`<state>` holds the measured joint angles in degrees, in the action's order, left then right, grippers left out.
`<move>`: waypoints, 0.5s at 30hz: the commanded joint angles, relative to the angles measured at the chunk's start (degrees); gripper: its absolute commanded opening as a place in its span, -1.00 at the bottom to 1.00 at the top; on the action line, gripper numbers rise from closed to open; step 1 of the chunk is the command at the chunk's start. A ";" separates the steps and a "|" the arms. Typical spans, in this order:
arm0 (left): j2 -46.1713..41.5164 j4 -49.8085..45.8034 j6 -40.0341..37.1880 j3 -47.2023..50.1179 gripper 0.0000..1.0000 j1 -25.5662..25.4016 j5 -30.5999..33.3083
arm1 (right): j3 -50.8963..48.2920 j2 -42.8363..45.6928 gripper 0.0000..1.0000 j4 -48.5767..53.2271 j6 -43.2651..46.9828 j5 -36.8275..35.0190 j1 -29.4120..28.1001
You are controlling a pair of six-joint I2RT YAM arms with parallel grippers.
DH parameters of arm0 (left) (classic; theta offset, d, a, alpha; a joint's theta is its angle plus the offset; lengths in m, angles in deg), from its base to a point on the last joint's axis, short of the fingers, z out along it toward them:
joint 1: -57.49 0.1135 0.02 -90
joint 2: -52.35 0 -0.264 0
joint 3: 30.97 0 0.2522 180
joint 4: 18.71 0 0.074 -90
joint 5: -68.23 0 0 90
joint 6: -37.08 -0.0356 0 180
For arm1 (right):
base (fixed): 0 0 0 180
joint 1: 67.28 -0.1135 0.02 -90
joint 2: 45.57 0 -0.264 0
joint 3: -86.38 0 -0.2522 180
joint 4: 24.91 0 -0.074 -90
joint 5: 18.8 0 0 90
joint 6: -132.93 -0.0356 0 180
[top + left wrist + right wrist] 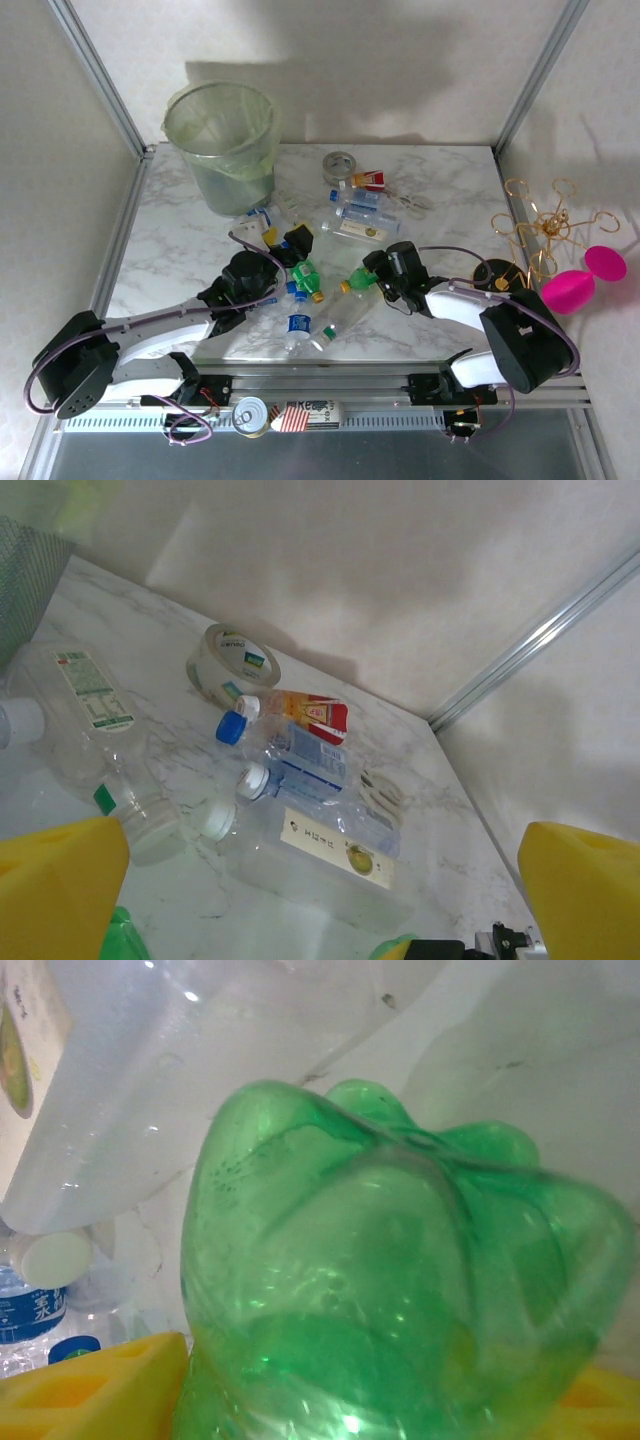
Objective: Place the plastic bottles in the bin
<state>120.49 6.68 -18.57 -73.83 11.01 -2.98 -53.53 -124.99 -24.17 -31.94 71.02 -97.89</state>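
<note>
The green bottle (400,1290) looks slick and squashy, so it could pop out of my right hand (372,272) on the way to the bin (225,180) at the back left of the tabletop (180,250). That hand is still closing around its fat end. My left hand (285,240) is spread wide, holding nothing.

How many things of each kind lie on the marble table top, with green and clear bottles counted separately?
Green bottles: 2
Clear bottles: 8, as far as the overlapping pile lets me tell
Tape roll: 1
Scissors: 1
Bin: 1
Total: 13
</note>
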 commanded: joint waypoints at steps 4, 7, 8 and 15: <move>-1.32 -1.98 -0.99 -0.20 0.99 -0.45 2.47 | 0.45 0.28 0.24 -0.91 1.74 -2.74 0.33; -1.89 -3.23 -2.29 -1.12 0.99 -0.06 2.60 | 1.46 2.78 0.16 -0.83 3.07 -3.81 0.29; -2.14 -3.37 -2.88 -1.40 0.99 0.20 1.93 | 1.79 3.89 0.14 -0.91 3.77 -3.95 0.38; -3.11 -2.77 -5.49 -3.81 0.99 4.29 -12.88 | 5.99 9.73 0.09 -1.15 12.19 -4.00 0.36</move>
<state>118.74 3.64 -21.74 -75.25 14.05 -8.01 -50.69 -117.30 -24.78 -25.03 68.46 -97.89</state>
